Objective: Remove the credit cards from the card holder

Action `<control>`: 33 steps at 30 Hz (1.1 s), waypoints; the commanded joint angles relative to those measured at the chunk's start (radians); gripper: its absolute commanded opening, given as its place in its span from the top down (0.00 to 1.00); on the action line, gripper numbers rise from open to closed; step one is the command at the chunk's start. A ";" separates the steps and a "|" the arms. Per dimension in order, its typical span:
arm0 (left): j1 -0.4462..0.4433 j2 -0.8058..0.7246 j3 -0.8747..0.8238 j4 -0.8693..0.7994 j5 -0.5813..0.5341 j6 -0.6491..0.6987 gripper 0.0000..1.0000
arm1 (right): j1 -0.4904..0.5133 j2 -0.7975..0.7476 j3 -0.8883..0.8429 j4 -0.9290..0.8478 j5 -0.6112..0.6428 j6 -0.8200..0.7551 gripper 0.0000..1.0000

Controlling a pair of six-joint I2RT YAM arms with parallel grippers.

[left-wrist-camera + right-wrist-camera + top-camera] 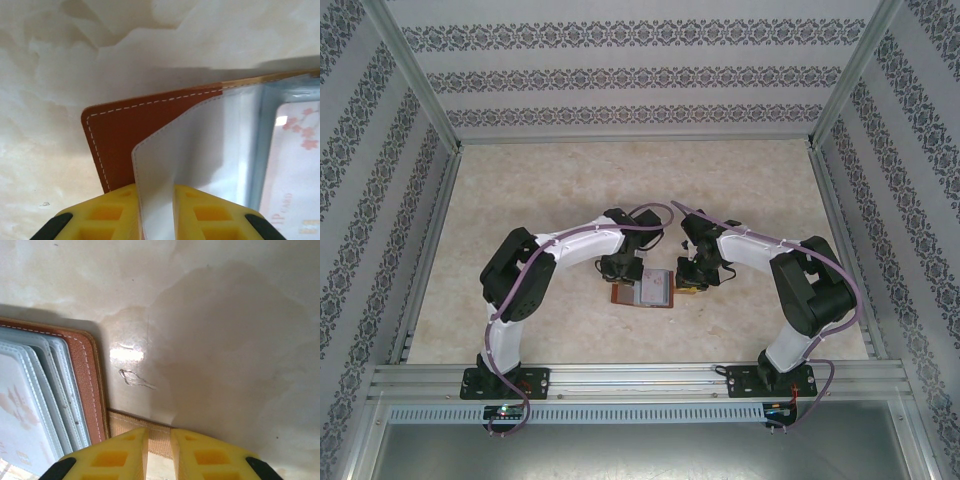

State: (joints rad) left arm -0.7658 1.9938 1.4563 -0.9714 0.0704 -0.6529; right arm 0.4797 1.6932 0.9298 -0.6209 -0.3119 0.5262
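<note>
The card holder (642,292) lies open on the table (620,180) between the arms; the left gripper (155,192), jaws slightly apart, has its clear sleeve (200,145) between them, and I cannot tell if it grips; the right gripper (159,434) pinches the tab (125,422); a flowered card (295,165) sits inside.

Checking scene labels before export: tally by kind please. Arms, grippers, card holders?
Arms: 2 (left arm, right arm)
Grippers: 2 (left gripper, right gripper)
Card holder: 1
Total: 5
</note>
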 commanded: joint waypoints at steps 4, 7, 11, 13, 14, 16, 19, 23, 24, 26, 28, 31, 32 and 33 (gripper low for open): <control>-0.004 0.028 -0.033 -0.064 -0.014 0.032 0.77 | 0.004 0.013 -0.023 -0.016 0.034 -0.005 0.79; -0.003 0.009 -0.033 -0.076 -0.023 0.035 0.77 | 0.008 0.010 -0.014 -0.026 0.038 -0.005 0.78; 0.009 -0.018 -0.027 -0.102 -0.038 0.042 0.77 | 0.014 -0.001 -0.002 -0.036 0.045 -0.002 0.78; 0.015 -0.033 -0.022 -0.112 -0.048 0.047 0.77 | 0.017 -0.006 0.006 -0.041 0.046 -0.001 0.77; 0.018 -0.044 -0.018 -0.116 -0.049 0.050 0.77 | 0.018 -0.009 0.010 -0.046 0.047 0.000 0.77; 0.022 -0.062 -0.009 -0.121 -0.050 0.053 0.77 | 0.021 -0.014 0.020 -0.055 0.048 0.001 0.77; 0.023 -0.088 0.008 -0.122 -0.046 0.055 0.77 | 0.024 -0.031 0.034 -0.067 0.048 0.006 0.77; 0.023 -0.133 0.023 -0.087 -0.044 0.053 0.77 | 0.030 -0.055 0.049 -0.073 0.033 0.017 0.77; 0.023 -0.147 0.025 -0.072 -0.032 0.050 0.77 | 0.031 -0.061 0.051 -0.073 0.028 0.021 0.77; 0.025 -0.169 0.018 -0.027 0.008 0.041 0.77 | 0.032 -0.069 0.056 -0.068 0.016 0.029 0.77; 0.031 -0.193 -0.005 0.038 0.076 0.027 0.77 | 0.033 -0.074 0.058 -0.059 0.002 0.037 0.77; 0.048 -0.212 -0.054 0.144 0.184 -0.009 0.77 | 0.036 -0.076 0.051 -0.025 -0.039 0.063 0.76; 0.055 -0.212 -0.071 0.176 0.216 -0.020 0.78 | 0.038 -0.075 0.045 -0.006 -0.057 0.073 0.75; 0.060 -0.209 -0.085 0.204 0.240 -0.030 0.78 | 0.041 -0.073 0.043 0.009 -0.073 0.082 0.73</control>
State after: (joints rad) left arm -0.7303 1.7927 1.4151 -0.8845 0.1982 -0.6380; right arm 0.5079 1.6329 0.9680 -0.6460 -0.3302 0.5694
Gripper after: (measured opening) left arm 0.224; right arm 0.258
